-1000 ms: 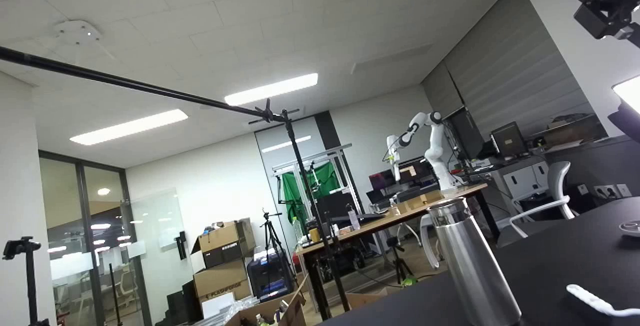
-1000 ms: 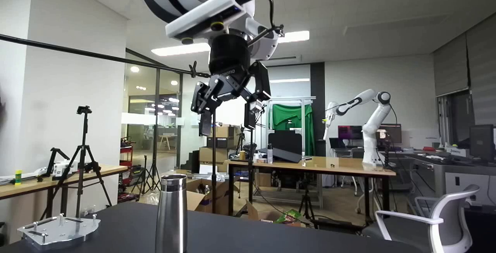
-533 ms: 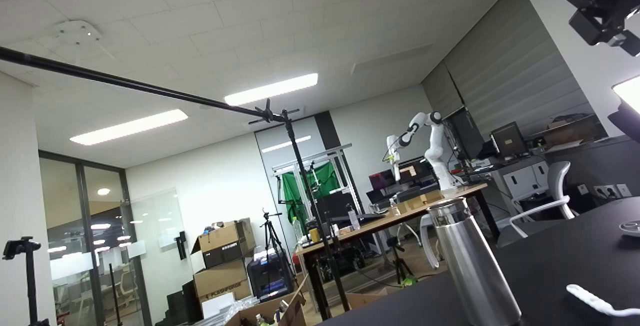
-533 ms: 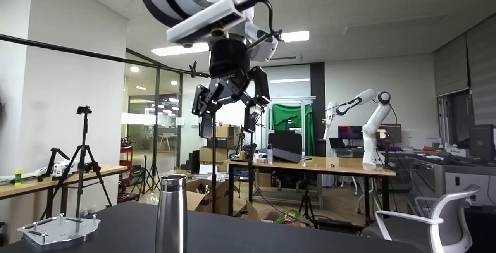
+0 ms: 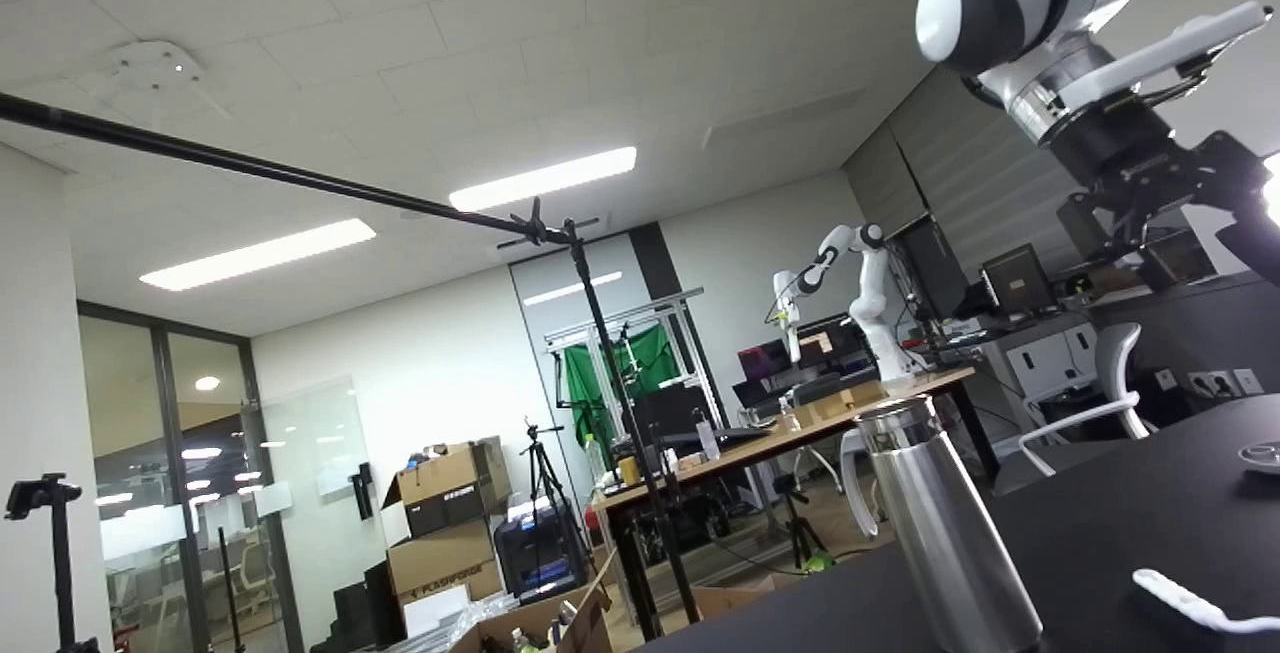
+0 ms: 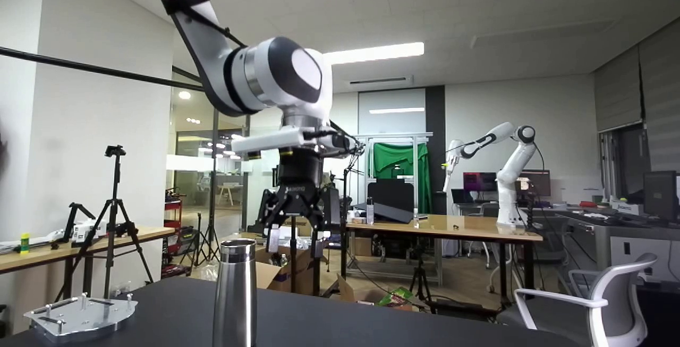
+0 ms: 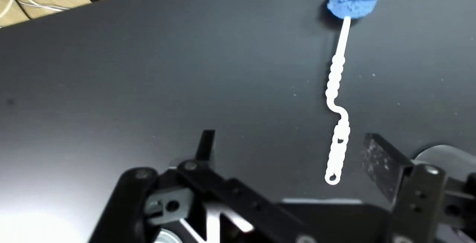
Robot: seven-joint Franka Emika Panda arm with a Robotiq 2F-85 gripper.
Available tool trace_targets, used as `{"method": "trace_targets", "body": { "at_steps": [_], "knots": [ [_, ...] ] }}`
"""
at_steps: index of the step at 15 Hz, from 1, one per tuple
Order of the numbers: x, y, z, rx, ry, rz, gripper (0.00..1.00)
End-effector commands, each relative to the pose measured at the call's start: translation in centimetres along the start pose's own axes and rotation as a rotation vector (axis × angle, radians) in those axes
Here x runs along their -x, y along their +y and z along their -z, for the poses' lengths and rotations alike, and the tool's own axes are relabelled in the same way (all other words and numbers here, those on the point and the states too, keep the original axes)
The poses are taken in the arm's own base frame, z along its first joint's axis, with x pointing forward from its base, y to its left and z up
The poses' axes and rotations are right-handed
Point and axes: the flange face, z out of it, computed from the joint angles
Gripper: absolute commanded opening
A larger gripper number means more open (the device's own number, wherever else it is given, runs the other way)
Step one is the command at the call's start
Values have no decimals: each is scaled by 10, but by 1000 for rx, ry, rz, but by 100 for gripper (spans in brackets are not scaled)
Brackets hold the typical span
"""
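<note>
Can see the end effector (image 6: pixel 295 243) on its white arm (image 6: pixel 265 78), pointing down above the black table (image 6: pixel 345 320), apart from its top, with the fingers (image 7: pixel 383 165) spread wide apart.

In the wrist view, can make out a duster (image 7: pixel 334 83) lying on the table beneath, with a fluffy blue head (image 7: pixel 352 1) at the far end and a bumpy white handle (image 7: pixel 336 153) toward the near end. From this angle, must place the near tip of that handle in the gap between the fingers, closer to the finger at right, though lower down and apart from both. Can find the same handle (image 5: pixel 1175 596) in an exterior view, to the right of a steel flask (image 5: pixel 955 543).

Can see that flask standing upright on the near part of the table, to the left of the end effector in both exterior views. Farther left on the same tabletop, can see a silver plate (image 6: pixel 87 318) with short metal posts (image 6: pixel 83 303).

Beyond, far and to the right, can pick out another white robot arm (image 6: pixel 509 177) mounted on a wooden table (image 6: pixel 451 225), with a grey chair (image 6: pixel 619 299) on the nearer side. Over at left, can spot a black tripod (image 6: pixel 115 198).
</note>
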Motion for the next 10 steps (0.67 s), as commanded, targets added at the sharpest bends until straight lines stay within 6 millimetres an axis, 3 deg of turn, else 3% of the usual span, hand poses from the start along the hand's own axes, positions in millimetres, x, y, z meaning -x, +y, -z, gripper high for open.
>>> {"method": "trace_targets", "body": {
  "at_steps": [1,5,7,9,10],
  "knots": [
    [-48,-32,-28,-96,32,-68,100],
    [-83,-63,-55,-181,32,-103,100],
    [-96,-67,-63,-140,87,-121,100],
    [-104,-67,-71,-105,113,-125,100],
    [-92,-67,-72,-136,93,-85,100]
  ]
}}
